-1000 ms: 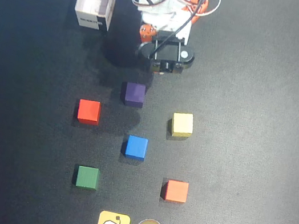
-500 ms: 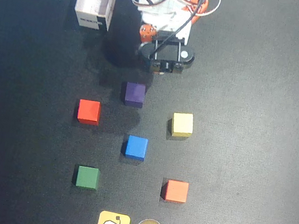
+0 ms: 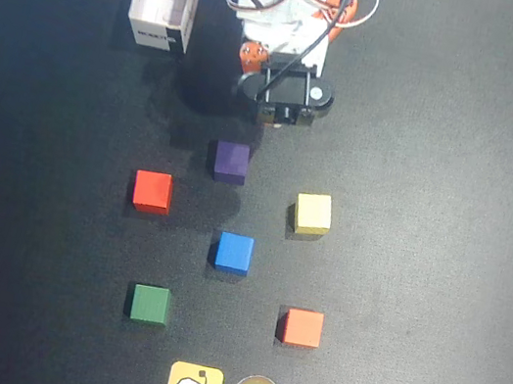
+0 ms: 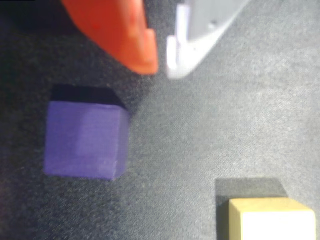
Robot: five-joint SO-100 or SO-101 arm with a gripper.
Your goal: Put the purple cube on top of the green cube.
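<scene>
Overhead view shows the arm folded back at the far edge of the dark mat (image 3: 456, 187), with the gripper (image 3: 272, 117) hanging just beyond the purple cube (image 3: 231, 162) and slightly to its right. The wrist view shows the orange and the white fingertips almost touching with nothing between them, so the jaws are closed and empty. The purple cube (image 4: 84, 140) lies near and to the left of the tips, apart from them.

The green cube (image 3: 149, 303) sits well apart, at the near left of the mat, with nothing on it; the task has barely begun.

Risks, as I judge them: the jaws must open before descending, or the tips will land on the purple cube and shove it. The gripper is off to the cube's right, so an uncorrected descent could clip one edge and turn the cube. On the way to the green cube the path runs between the red cube (image 3: 152, 191) and the blue cube (image 3: 234, 252); a low carry could knock either. A tilted release could let the purple cube slide off the green one.

One container is present, a white open-topped box (image 3: 163, 6) at the far left. Its inside looks empty.
</scene>
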